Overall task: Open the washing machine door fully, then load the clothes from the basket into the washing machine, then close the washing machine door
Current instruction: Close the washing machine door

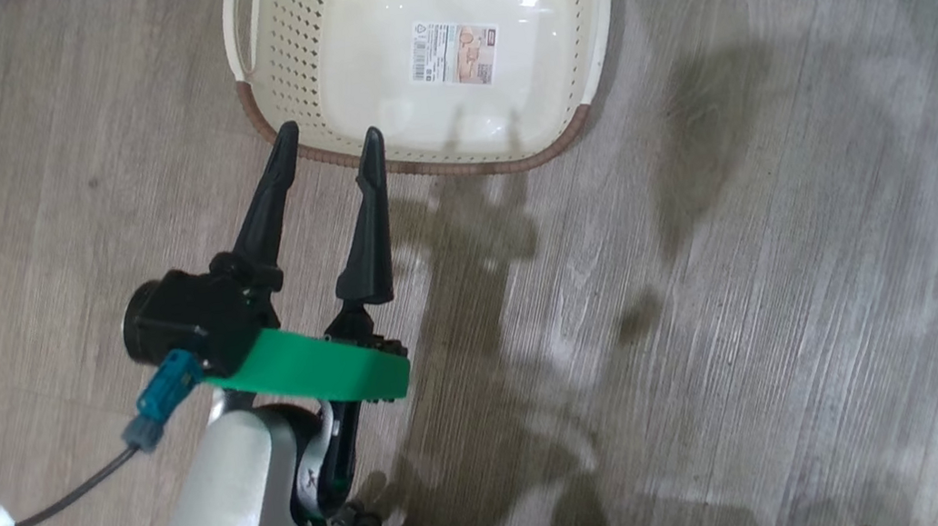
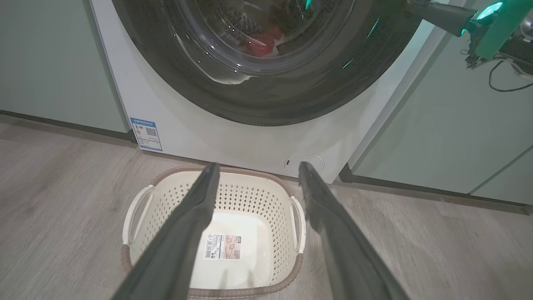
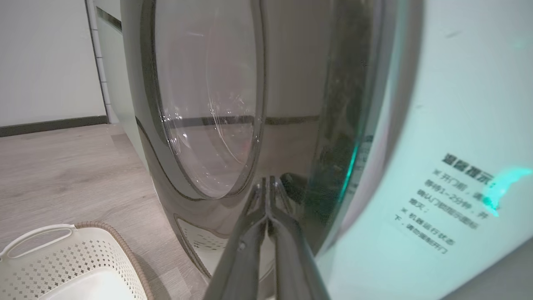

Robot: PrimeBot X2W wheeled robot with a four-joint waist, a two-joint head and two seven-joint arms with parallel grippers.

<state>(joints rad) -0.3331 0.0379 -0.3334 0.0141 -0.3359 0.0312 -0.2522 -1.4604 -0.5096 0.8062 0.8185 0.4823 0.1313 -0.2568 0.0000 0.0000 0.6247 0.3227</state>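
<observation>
The washing machine (image 2: 187,133) has its door (image 2: 266,104) lying against the white front. Through the glass, red and white clothes (image 2: 262,43) lie inside the drum. The basket (image 1: 284,59) stands empty on the floor in front, only its label showing at the bottom. My left gripper (image 1: 328,133) hovers open over the basket's near rim, holding nothing; in the left wrist view its fingers (image 2: 259,166) frame the basket (image 2: 250,196). My right gripper (image 3: 266,180) is shut, its tips touching the door's glossy black rim (image 3: 333,125). It also reaches in as the right gripper (image 2: 416,7) at the top right.
Pale green cabinets (image 2: 449,125) flank the washer on both sides. A blue energy sticker (image 2: 145,134) and a small round flap (image 2: 304,157) sit low on its front. Grey wood floor (image 1: 759,305) stretches open to the right of the basket (image 3: 83,258).
</observation>
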